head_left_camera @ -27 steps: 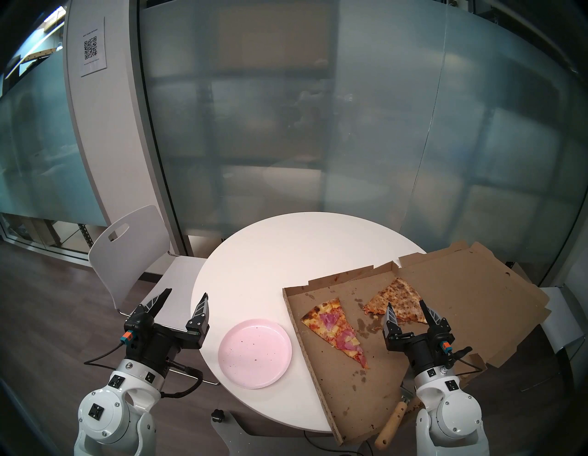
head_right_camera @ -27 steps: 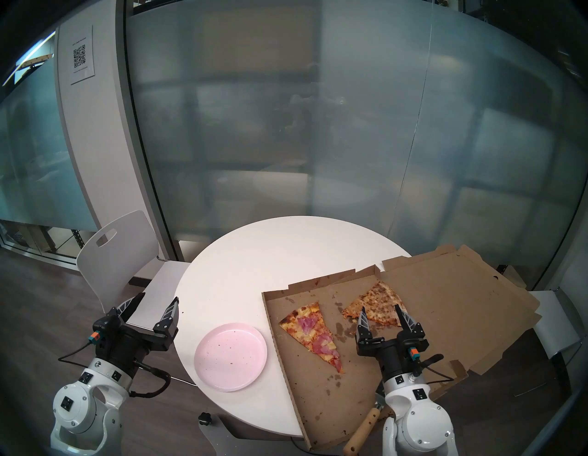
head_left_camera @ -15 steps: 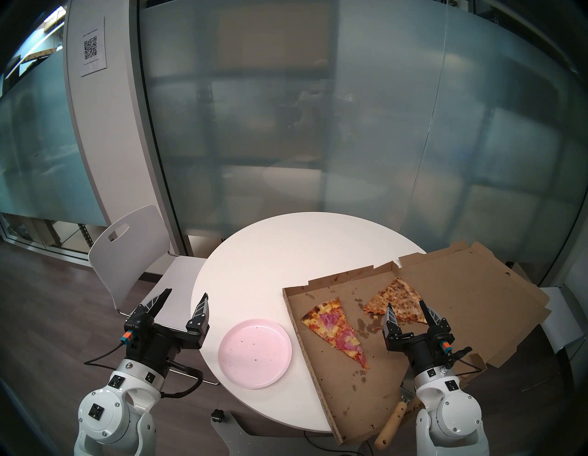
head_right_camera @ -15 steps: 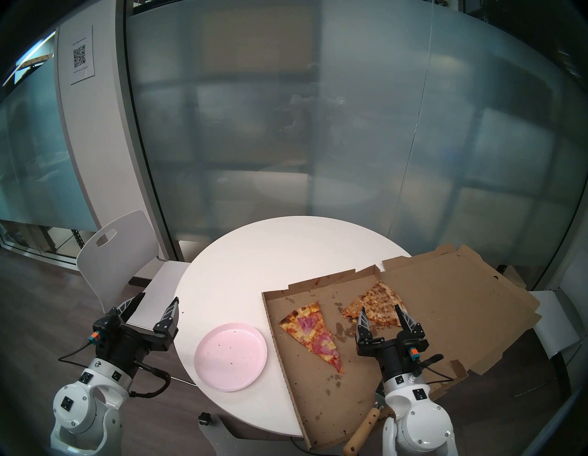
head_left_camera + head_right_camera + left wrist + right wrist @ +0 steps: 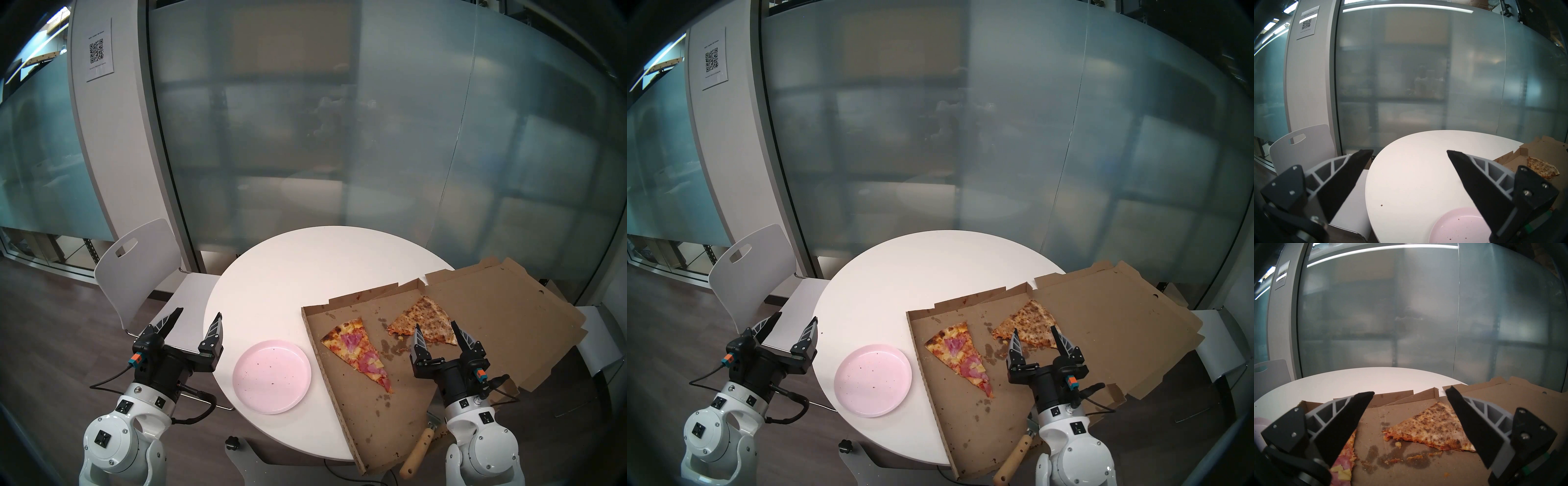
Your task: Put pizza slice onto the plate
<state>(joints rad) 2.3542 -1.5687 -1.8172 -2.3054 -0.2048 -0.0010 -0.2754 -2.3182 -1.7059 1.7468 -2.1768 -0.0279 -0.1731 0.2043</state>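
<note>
Light: soft and even; bright ceiling strip point(image 5: 1407, 8) glows at twelve o'clock in both wrist views.
Glare: round white table top point(image 5: 305, 271) is nearly blown out; frosted glass wall point(image 5: 339, 135) gives hazy reflections.
Shadows: faint, soft-edged beneath the brown cardboard pizza box point(image 5: 373, 424).
Distortion: fisheye bending, dark rim all round.
Focus: black finger pads point(image 5: 1349, 421) close to the lens look soft; the floor is dim.

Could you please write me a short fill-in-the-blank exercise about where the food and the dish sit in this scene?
1. The ham and pineapple pizza slice lies inside the open cardboard ____.
2. The pink plate holds only a few dark ____.
3. The speckled slice lies in front of the ____ hand.

Missing words: box; crumbs; right
</note>
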